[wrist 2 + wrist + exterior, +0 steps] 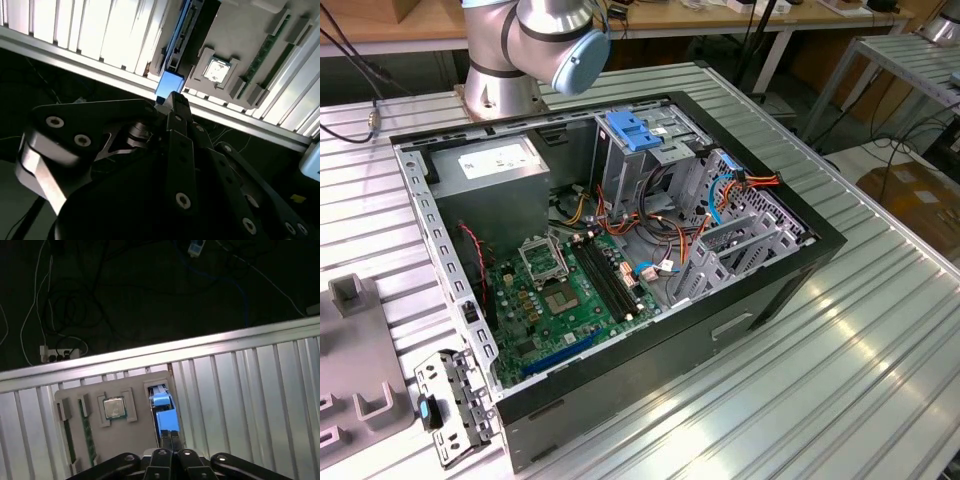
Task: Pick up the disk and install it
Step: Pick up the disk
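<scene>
Gripper poised at the disk in the parts tray.
Logged in both wrist views: disk standing on edge in a slot of the grey tray, blue frame end nearest the fingertips. Found the pincer narrow, fingers drawn almost together, tips right at that blue end; could not tell whether pinching it or only meeting it. Noted a processor chip and memory sticks in tray pockets beside the disk's slot; tray lying on the ribbed metal table, close to its edge. Exterior view: arm rising at the top, toward the exterior view's left; open computer case at centre frame, green motherboard inside at lower left, light-blue plate atop the drive cage at upper middle.
</scene>
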Available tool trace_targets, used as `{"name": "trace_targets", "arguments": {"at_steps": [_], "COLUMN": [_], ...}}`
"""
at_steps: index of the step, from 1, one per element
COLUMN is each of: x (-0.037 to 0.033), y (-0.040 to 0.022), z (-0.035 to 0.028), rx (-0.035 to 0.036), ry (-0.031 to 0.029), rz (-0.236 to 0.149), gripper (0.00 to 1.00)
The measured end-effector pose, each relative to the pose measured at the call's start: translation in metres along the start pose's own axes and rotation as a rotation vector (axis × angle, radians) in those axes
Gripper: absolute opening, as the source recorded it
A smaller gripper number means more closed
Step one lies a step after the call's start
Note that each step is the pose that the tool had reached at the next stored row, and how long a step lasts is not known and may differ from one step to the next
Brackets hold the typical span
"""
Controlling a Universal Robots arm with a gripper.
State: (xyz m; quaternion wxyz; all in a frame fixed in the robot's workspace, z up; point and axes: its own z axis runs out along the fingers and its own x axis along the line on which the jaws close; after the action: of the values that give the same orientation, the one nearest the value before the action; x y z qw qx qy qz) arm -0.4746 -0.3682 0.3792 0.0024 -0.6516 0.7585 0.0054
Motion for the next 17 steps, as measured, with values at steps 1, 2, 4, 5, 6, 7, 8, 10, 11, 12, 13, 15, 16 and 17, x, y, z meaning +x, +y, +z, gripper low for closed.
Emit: {"name": "trace_targets", "arguments": {"at_steps": [1, 2, 4, 5, 6, 7, 8, 10, 11, 12, 13, 15, 16, 17], "x": [0.0000, 0.0000, 0.0000, 0.0000, 0.0000, 0.0001, 0.0002, 0.0002, 0.0004, 0.0011, 0.0016, 0.0020, 0.0020, 0.0021], "y": [0.0000, 0.0000, 0.0000, 0.0000, 0.0001, 0.0002, 0.0004, 0.0007, 0.0008, 0.0008, 0.0008, 0.0008, 0.0007, 0.0007], "z": [0.0001, 0.0004, 0.0008, 0.0014, 0.0035, 0.0053, 0.0085, 0.0143, 0.0161, 0.0187, 0.0206, 0.0247, 0.0277, 0.0294], "rx": [-0.0001, -0.0001, 0.0000, 0.0000, 0.0001, -0.0001, -0.0002, -0.0002, -0.0003, -0.0005, -0.0005, -0.0005, -0.0005, -0.0007], "ry": [0.0001, 0.0007, 0.0020, 0.0021, 0.0021, 0.0021, 0.0023, 0.0022, 0.0023, 0.0023, 0.0023, 0.0023, 0.0023, 0.0024], "rz": [-0.017, -0.039, -0.062, -0.077, -0.092, -0.098, -0.105, -0.112, -0.114, -0.118, -0.120, -0.123, -0.123, -0.123], "gripper": [0.11, 0.11, 0.17, 0.17, 0.29, 0.29, 0.42, 0.54, 0.54, 0.54, 0.60, 0.60, 0.60, 0.60]}}
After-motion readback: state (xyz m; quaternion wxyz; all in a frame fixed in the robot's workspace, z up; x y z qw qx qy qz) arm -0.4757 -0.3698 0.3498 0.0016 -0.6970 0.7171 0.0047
